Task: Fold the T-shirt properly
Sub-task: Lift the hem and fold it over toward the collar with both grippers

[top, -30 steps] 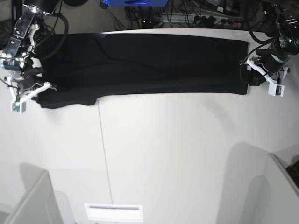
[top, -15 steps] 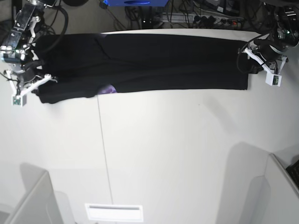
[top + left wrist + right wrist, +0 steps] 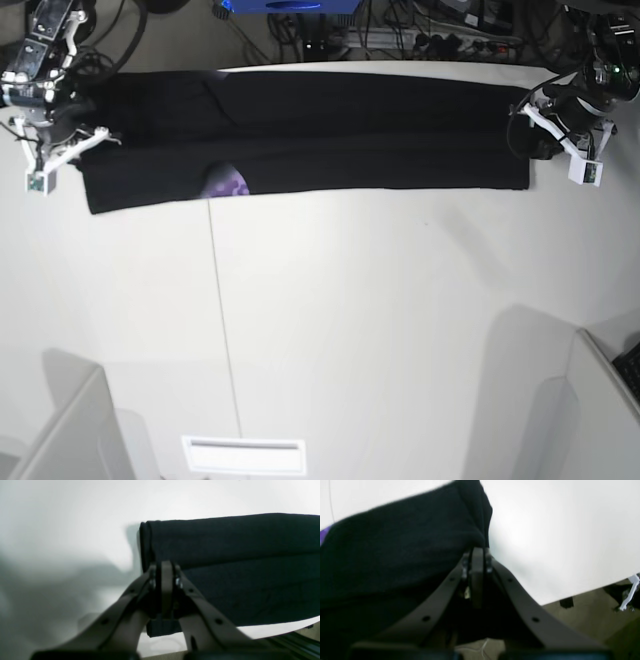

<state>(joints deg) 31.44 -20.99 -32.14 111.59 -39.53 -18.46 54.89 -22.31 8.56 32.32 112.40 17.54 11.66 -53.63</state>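
Left wrist: left gripper (image 3: pixel 166 580) jaws clamped on shirt (image 3: pixel 237 562) end fold. Right wrist: right gripper (image 3: pixel 477 566) pinched on cloth. Base: shirt is stretched along top edge of table (image 3: pixel 400 340) — tension should be kept even, purple print (image 3: pixel 228 183) peeking out.

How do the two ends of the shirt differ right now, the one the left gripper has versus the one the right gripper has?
The T-shirt end at the left gripper is a straight, squared edge, all black. The end at the right gripper is uneven: its lower edge steps down, and a purple print patch peeks out near it. Both grippers are shut on the fabric, and the shirt lies as one long band on the table.
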